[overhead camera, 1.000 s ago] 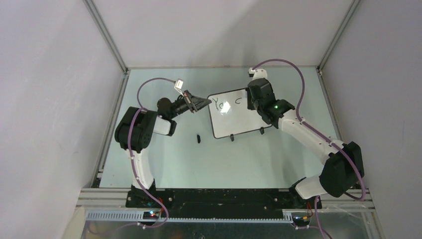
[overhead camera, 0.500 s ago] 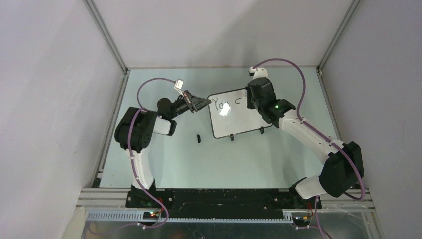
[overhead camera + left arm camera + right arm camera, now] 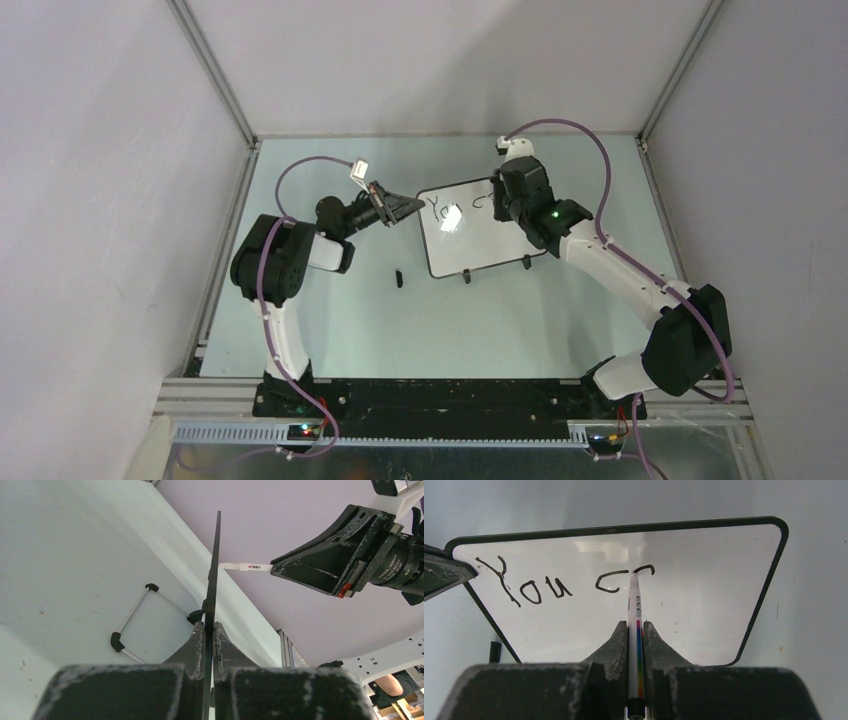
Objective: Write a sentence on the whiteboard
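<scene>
The whiteboard [image 3: 478, 243] stands tilted at mid-table, its black frame edge-on [image 3: 216, 555] in the left wrist view. My left gripper [image 3: 414, 207] [image 3: 210, 628] is shut on its left edge. My right gripper [image 3: 500, 206] [image 3: 636, 629] is shut on a white marker [image 3: 634, 599] with a rainbow stripe. The marker's tip touches the board at a short curved stroke. The sentence [image 3: 549, 586] reads "You c" in black, plus that new stroke. The left fingertip [image 3: 444, 575] shows at the board's corner.
A small black cap-like piece [image 3: 398, 278] lies on the pale green table in front of the board's left side. The board's two black feet [image 3: 466, 276] [image 3: 526, 264] rest on the table. Grey walls and metal rails [image 3: 225, 240] enclose the area.
My right gripper has shifted slightly to the left with the marker, and a new curved stroke has appeared right of the "c". The left arm has not moved.
</scene>
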Controlling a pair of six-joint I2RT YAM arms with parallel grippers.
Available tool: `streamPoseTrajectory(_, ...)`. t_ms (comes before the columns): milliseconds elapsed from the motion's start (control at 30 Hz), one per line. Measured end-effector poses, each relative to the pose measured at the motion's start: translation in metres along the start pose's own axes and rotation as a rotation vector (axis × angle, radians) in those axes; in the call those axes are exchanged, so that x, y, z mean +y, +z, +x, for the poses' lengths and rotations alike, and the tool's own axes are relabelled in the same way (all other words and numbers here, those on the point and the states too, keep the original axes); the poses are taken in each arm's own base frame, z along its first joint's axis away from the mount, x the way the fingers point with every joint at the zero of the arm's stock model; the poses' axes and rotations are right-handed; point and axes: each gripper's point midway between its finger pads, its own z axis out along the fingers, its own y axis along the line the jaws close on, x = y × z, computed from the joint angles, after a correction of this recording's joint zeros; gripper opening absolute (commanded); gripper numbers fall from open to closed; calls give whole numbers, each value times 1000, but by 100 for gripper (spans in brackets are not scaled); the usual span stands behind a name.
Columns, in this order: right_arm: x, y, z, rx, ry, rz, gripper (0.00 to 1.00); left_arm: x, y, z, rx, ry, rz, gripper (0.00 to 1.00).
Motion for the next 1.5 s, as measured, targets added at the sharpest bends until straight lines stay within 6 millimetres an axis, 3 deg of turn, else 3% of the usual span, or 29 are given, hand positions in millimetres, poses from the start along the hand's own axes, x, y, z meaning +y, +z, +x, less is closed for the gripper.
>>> streamPoseTrajectory(467,-5,-3,15,56,-21,25,0,0,0,0,0,1,1,0)
streamPoseTrajectory(1500,-15,0,-3,13,2,63,0,-1,0,0,0,1,2,0)
